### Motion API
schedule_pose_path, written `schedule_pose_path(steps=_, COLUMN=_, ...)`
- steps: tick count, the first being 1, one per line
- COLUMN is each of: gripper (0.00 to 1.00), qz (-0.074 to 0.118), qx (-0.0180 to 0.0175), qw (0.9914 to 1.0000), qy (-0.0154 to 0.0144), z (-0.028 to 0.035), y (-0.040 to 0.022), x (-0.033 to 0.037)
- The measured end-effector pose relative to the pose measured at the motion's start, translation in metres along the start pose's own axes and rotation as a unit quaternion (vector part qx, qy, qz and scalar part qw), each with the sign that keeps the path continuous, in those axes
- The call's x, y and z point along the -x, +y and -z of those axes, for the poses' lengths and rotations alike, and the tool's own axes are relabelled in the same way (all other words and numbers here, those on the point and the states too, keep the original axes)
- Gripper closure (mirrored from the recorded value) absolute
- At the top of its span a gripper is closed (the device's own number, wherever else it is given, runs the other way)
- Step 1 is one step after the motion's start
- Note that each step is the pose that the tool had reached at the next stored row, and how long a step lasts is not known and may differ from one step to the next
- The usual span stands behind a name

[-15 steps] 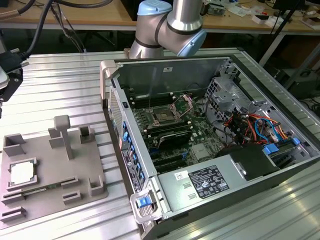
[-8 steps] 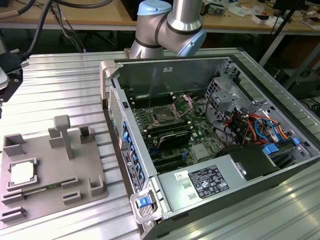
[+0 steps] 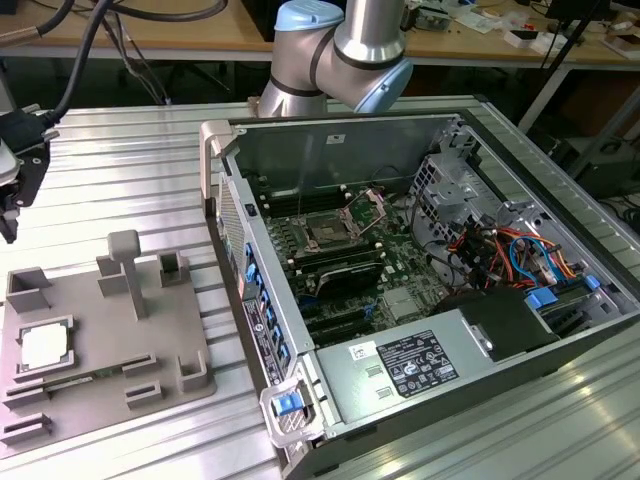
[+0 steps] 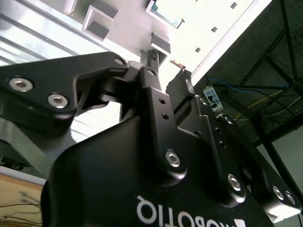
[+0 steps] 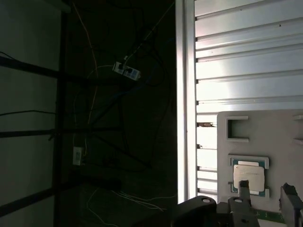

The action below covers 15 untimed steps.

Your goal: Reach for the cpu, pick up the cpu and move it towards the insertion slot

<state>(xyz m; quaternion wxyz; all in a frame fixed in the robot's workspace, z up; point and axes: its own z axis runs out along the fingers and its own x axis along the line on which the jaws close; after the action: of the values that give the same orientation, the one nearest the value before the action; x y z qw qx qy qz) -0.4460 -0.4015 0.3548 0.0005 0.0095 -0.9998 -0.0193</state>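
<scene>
We see the gripper (image 5: 266, 201) with its jaws standing partly open and nothing between them. In the first wrist view the cpu (image 5: 249, 178) lies just beyond the fingertips (image 5: 244, 188), flat in a framed pocket of the grey fixture plate (image 5: 265, 127). One fingertip overlaps an edge of the chip in the picture and the other stands off to its side, so the jaws are not around it.

In the exterior view the gripper hangs above the ribbed tabletop (image 3: 130, 170) at the exterior view's far left. The cpu sits nearer, silvery face up on the plate, apart from the jaws. To the exterior view's right of the plate stands the open computer case (image 3: 340, 150). Inside it, well apart from the cpu, is the insertion slot (image 3: 328, 232), framed in shiny metal. The robot arm (image 3: 340, 50) rises at the far side of the case.
</scene>
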Motion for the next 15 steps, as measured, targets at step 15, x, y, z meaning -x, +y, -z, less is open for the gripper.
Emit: schedule_pose_path(steps=15, gripper=0.52, qz=0.004, qx=-0.0006, qw=0.99999, qy=0.0001, z=-0.019, y=-0.0053, x=-0.0012)
